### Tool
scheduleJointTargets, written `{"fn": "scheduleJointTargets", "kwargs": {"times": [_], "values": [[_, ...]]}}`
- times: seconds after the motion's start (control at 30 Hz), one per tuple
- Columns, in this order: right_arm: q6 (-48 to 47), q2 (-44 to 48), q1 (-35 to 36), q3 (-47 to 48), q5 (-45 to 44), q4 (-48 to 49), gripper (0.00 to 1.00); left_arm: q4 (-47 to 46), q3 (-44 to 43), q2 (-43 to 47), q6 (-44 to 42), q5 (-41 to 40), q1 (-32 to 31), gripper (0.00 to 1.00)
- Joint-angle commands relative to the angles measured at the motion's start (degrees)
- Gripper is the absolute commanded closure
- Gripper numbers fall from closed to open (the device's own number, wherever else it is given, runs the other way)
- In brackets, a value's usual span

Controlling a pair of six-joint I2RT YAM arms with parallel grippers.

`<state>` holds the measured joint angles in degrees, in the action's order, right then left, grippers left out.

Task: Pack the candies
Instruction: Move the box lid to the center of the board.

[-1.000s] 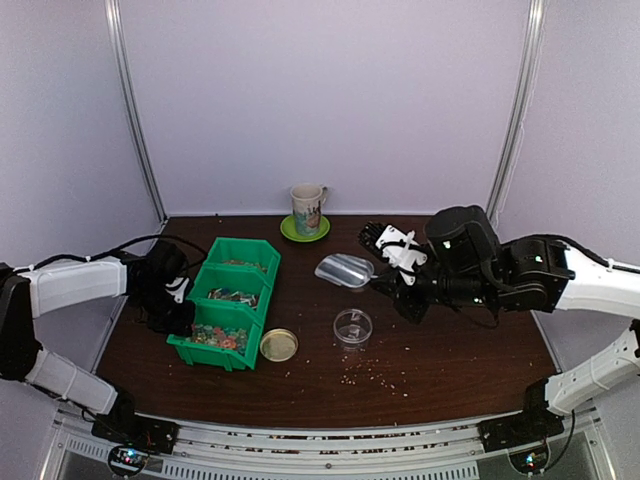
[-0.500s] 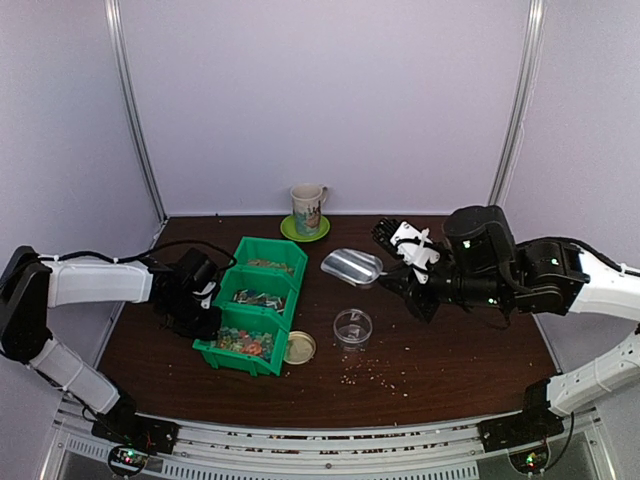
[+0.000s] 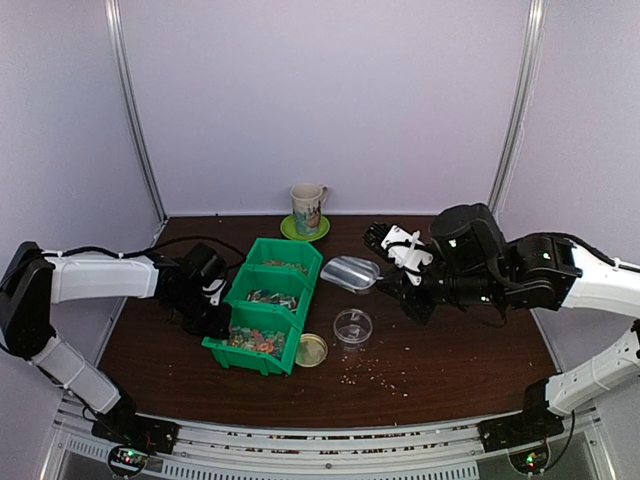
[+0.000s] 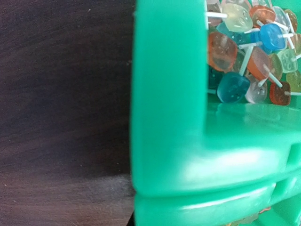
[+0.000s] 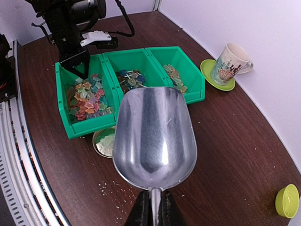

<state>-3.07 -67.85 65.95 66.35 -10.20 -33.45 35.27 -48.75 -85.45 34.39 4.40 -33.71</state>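
Note:
A green three-compartment bin (image 3: 232, 312) holds coloured candies (image 3: 256, 340); they also show in the right wrist view (image 5: 87, 96) and close up in the left wrist view (image 4: 249, 52). My left gripper (image 3: 215, 303) is at the bin's left wall (image 4: 164, 117), shut on it; its fingers are hidden in its own view. My right gripper (image 5: 154, 202) is shut on the handle of an empty metal scoop (image 5: 155, 136), held above the table right of the bin (image 3: 350, 270). A clear open jar (image 3: 352, 325) stands below the scoop. The round tan lid (image 3: 311, 349) lies against the bin's near corner.
A mug on a green saucer (image 3: 308, 208) stands at the back. A small yellow-green cup (image 5: 288, 200) sits to the right. Crumbs (image 3: 372, 375) are scattered in front of the jar. The side walls stand close on both sides.
My left gripper has moved the green bin to the right, pushing the tan lid towards the jar. The right arm has kept the scoop almost in place.

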Motion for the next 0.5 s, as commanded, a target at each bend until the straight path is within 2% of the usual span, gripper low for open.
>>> {"fn": "scheduleJointTargets", "kwargs": {"times": [0.0, 0.37, 0.47], "values": [[0.4, -0.9, 0.6, 3.0, 0.3, -1.4, 1.0, -10.1, -1.4, 5.0, -0.5, 10.2, 2.0, 1.0], [1.2, 0.0, 0.6, 4.7, 1.1, 0.3, 1.0, -23.9, 5.1, 9.2, 1.5, 29.5, 7.3, 1.0], [1.2, -0.3, 0.7, 5.3, 2.0, 0.4, 1.0, -31.4, 8.0, 11.0, 4.3, 34.3, 7.4, 1.0]]}}
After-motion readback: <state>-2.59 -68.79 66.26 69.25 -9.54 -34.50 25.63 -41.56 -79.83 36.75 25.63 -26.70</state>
